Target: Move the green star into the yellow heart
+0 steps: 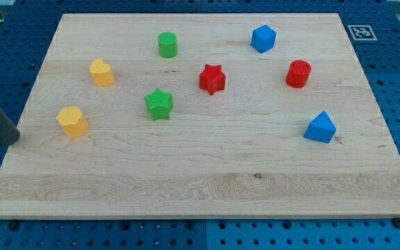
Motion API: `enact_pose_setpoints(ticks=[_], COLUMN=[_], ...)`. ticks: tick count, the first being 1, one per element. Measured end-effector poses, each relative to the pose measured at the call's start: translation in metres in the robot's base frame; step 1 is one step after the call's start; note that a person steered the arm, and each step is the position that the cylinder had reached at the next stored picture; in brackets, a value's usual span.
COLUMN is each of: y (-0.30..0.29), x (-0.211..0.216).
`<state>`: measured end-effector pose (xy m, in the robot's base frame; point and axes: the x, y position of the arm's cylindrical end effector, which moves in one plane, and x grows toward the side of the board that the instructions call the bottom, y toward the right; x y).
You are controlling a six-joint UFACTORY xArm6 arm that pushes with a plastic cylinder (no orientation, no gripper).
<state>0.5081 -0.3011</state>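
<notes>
The green star point(159, 104) lies left of the board's middle. Two yellow blocks lie to its left. The upper one point(102, 72) looks like the yellow heart. The lower one point(71, 121) looks like a hexagon. My tip point(11, 139) is at the board's left edge, left of the lower yellow block and far left of the green star. It touches no block.
A green cylinder point(167, 44) lies above the star and a red star point(212, 78) to its upper right. A blue block point(263, 38), a red cylinder point(298, 73) and a blue triangle point(321, 128) lie on the right half of the wooden board point(200, 187).
</notes>
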Motion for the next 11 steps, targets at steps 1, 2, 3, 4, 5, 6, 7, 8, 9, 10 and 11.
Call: enact_pose_setpoints(ticks=[1,2,3,4,5,6,7,8,9,10,11], y=[0.0,0.002,0.009,0.011,0.011,0.012,-0.001,0.007,0.086,0.011,0.004], x=[0.0,0.004,0.004,0.003,0.003,-0.01,-0.023,0.022,0.035,-0.062,-0.107])
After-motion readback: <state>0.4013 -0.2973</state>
